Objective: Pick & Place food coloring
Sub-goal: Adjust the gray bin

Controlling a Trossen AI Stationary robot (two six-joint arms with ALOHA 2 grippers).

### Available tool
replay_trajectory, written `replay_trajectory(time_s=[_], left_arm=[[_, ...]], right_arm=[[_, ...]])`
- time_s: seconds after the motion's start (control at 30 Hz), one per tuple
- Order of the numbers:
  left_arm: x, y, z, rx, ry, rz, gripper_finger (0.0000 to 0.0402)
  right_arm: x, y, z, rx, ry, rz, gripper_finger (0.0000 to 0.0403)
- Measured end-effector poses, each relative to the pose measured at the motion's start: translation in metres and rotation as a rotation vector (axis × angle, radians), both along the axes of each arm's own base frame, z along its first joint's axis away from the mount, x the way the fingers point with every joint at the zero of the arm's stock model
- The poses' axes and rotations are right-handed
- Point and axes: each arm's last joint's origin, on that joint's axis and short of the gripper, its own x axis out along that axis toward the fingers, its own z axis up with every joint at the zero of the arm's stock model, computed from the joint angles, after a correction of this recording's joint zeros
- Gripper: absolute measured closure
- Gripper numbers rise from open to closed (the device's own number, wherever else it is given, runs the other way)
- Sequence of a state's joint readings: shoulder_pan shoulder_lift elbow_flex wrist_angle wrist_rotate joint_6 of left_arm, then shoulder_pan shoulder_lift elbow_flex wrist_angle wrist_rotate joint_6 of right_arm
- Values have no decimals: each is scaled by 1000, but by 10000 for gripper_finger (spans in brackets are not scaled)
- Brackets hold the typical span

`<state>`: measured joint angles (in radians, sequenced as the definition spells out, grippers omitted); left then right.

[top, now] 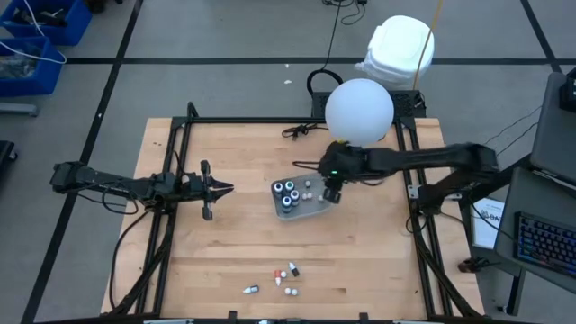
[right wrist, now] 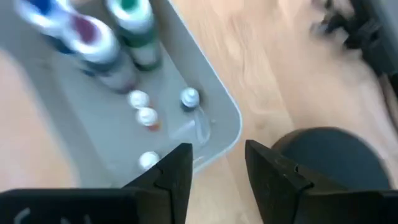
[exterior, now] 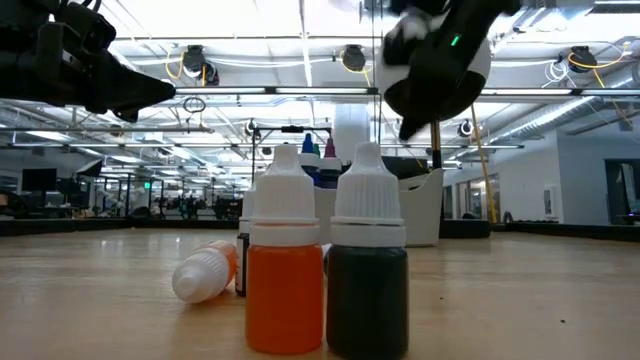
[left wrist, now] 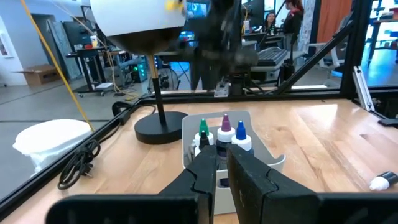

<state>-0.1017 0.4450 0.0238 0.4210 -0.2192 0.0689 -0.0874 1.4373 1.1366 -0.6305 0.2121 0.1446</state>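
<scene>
The right gripper [top: 332,193] hangs over the grey rectangular tray [top: 317,211] — fingers apart, empty — above small white-capped dropper bottles [right wrist: 146,116]. More bottles [top: 286,275] lie near the table's front edge. The left gripper [top: 220,189] waits, fingers slightly open.

You've got a matt, smooth wood table [top: 225,243], a pale plastic tray [right wrist: 214,112], and glossy plastic dropper bottles [exterior: 284,265].
</scene>
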Motion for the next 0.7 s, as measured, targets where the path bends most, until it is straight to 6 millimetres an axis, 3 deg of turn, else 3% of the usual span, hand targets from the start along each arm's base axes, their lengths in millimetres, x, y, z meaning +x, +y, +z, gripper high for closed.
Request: replay_trajectory(time_s=[0.17,0.3,0.5,0.7], left_arm=[[0,0,0,-26,-3,0,355],[0,0,0,-34,-4,0,355],[0,0,0,-34,-4,0,355],[0,0,0,-33,-4,0,355]], right_arm=[[-46,22,38,-42,-220,123,286],[-89,34,44,-32,-410,159,317],[-141,38,19,9,-617,171,387],[-157,41,-24,56,-732,239,393]])
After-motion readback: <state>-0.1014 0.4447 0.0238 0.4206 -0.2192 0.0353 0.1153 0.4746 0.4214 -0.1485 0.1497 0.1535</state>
